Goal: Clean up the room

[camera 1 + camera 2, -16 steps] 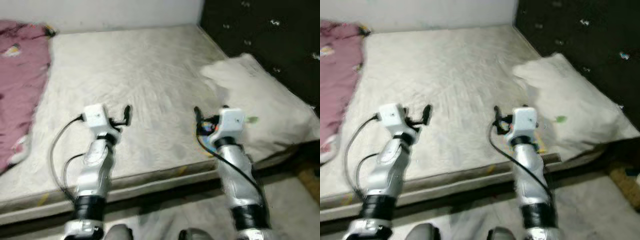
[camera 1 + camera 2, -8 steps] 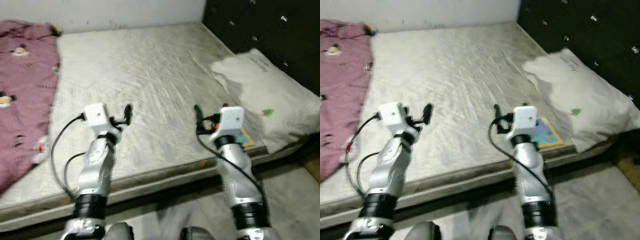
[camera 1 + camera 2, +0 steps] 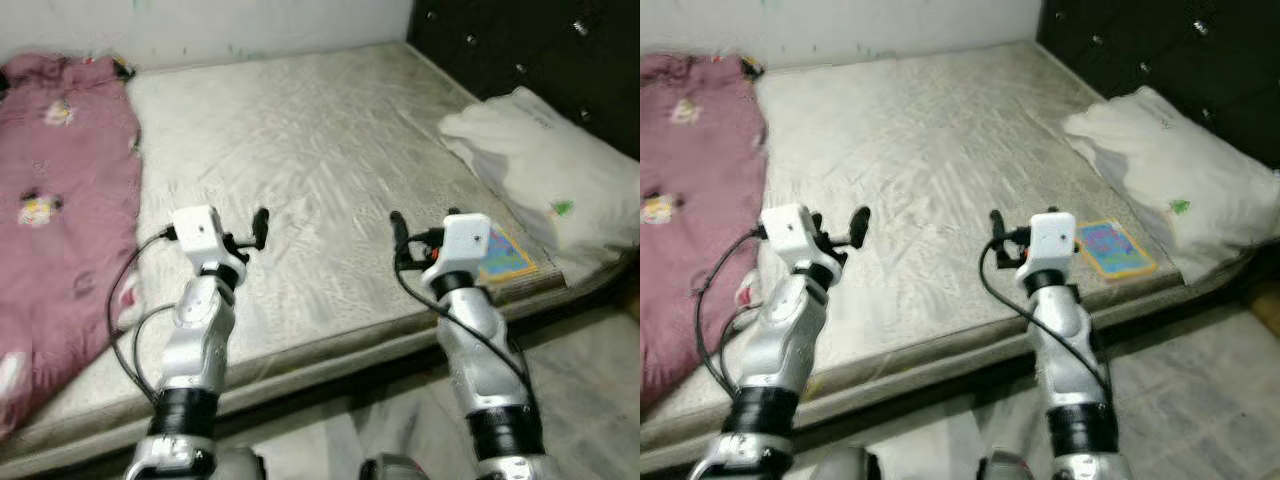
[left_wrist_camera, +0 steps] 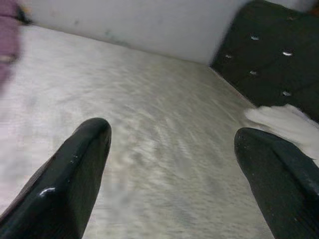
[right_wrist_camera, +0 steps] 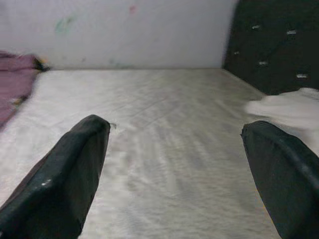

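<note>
Pink blanket (image 3: 55, 220) at far L of mattress (image 3: 320, 190), long axis running from near edge back to the wall (image 3: 200, 25); small cartoon prints on it, too blurred to make out. L gripper (image 4: 172, 164) held above mattress near its front edge, just R of blanket, not touching; fingers (image 4: 70, 174) well apart, nothing between. Bare mattress, wrinkled cover, spans the mid. R gripper (image 5: 174, 169) also above the front part of mattress, level w/ L one, fingers (image 5: 65, 169) spread wide, empty. Just R of R gripper: flat colourful book (image 3: 1114, 247) lying on mattress by front R corner, long axis angled from near-R to far-L; cover art blue/pink w/ yellow border, no text legible. White pillow (image 3: 545, 170) beyond the book, against dark tufted headboard (image 3: 530, 50), long axis roughly along the headboard; small green mark on its near end, unreadable. Grey floor (image 3: 1200, 400) below bed edge.
</note>
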Available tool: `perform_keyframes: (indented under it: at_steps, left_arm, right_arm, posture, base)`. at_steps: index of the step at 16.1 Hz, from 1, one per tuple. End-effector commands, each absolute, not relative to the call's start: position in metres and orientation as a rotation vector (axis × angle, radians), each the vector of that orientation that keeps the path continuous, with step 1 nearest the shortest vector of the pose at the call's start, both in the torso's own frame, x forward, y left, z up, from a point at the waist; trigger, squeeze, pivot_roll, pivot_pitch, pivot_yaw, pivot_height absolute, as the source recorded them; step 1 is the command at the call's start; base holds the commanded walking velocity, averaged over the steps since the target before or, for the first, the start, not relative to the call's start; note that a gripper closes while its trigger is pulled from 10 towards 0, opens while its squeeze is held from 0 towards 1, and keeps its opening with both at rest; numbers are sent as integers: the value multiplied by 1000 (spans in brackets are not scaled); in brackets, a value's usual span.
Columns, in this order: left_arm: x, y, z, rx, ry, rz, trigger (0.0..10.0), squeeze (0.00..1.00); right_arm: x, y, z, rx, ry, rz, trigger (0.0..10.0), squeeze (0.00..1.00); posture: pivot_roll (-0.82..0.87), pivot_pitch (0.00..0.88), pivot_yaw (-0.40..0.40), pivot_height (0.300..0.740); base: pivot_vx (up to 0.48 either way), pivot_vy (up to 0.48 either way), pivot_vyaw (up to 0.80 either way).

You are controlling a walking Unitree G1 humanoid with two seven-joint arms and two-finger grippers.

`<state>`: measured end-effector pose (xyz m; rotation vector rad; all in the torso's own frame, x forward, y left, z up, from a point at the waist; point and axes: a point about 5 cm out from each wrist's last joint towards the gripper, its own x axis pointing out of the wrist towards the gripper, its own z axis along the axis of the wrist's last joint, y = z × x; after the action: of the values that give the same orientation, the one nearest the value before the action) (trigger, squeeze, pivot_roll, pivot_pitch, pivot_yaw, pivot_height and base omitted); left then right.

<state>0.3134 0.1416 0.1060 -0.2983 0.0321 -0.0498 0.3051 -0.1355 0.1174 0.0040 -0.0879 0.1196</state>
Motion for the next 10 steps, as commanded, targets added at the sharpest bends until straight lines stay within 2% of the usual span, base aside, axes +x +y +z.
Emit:
perform_keyframes:
  at_steps: [1, 10]
  left_arm:
    - [314, 143, 108, -301, 28, -43, 10000, 0]
    - [316, 143, 108, -300, 25, -34, 10000, 0]
  right_arm:
    - [306, -134, 120, -7, -96, 132, 10000, 0]
    - [308, -133, 120, -21, -98, 143, 10000, 0]
  posture:
    - [-13, 35, 9, 740]
    - [-10, 27, 4, 740]
  base:
    - [0, 480, 0]
    - [0, 480, 0]
